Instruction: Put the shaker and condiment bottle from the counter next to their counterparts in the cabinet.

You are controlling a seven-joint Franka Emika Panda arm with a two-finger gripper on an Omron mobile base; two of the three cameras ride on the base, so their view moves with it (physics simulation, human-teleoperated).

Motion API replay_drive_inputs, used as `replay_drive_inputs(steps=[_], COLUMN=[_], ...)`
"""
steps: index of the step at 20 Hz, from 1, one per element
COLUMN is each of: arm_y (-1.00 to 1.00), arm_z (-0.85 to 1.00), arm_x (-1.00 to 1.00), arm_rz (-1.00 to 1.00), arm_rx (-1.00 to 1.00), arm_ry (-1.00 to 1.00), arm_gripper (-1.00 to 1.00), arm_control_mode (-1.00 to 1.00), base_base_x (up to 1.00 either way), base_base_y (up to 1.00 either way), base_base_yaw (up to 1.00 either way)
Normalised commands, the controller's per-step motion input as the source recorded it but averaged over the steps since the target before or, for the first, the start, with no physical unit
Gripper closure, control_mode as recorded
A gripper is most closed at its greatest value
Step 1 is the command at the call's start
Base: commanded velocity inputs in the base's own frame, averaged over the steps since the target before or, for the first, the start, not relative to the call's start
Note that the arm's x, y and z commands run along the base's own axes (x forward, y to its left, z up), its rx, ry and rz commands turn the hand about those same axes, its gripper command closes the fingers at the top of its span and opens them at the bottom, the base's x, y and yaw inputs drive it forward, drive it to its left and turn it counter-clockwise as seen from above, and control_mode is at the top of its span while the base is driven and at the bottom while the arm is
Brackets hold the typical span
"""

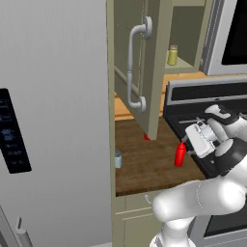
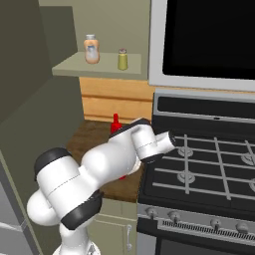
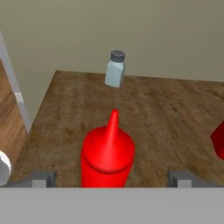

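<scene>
The red condiment bottle (image 3: 108, 153) stands upright on the dark wood counter (image 3: 166, 109), between the two fingertips of my open gripper (image 3: 112, 179); no contact shows. From the left base, the condiment bottle (image 1: 180, 154) is by the stove edge with the gripper (image 1: 185, 146) at it. The pale blue-grey shaker (image 3: 115, 69) stands farther back; the same shaker (image 1: 118, 158) is at the counter's left edge by the fridge. The cabinet (image 1: 154, 72) is open, and a yellow-green counterpart jar (image 1: 172, 55) sits on its shelf. My arm hides most of the bottle (image 2: 115, 123) from the right base.
The open cabinet door with its curved handle (image 1: 135, 67) hangs over the counter. A grey fridge (image 1: 53, 120) stands left and a black stove (image 2: 204, 169) right. An orange jar (image 2: 90, 49) sits beside the yellow-green one (image 2: 122, 59). Another red object (image 3: 218, 138) lies at the hand view's right edge.
</scene>
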Motion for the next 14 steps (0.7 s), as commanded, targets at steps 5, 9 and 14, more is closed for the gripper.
replay_drive_inputs(steps=[5,9,14], arm_y=[0.1,0.23,0.16], arm_z=[-0.05,-0.01,-0.01], arm_x=[0.0,0.0,0.0], arm_rz=[0.0,0.0,0.0], arm_rx=[0.0,0.0,0.0], arm_ry=[0.0,0.0,0.0], arm_gripper=[-1.0,-1.0,-1.0], arm_control_mode=[-1.0,-1.0,-1.0], base_base_x=[0.0,0.0,0.0], base_base_y=[0.0,0.0,0.0], base_base_yaw=[0.0,0.0,0.0])
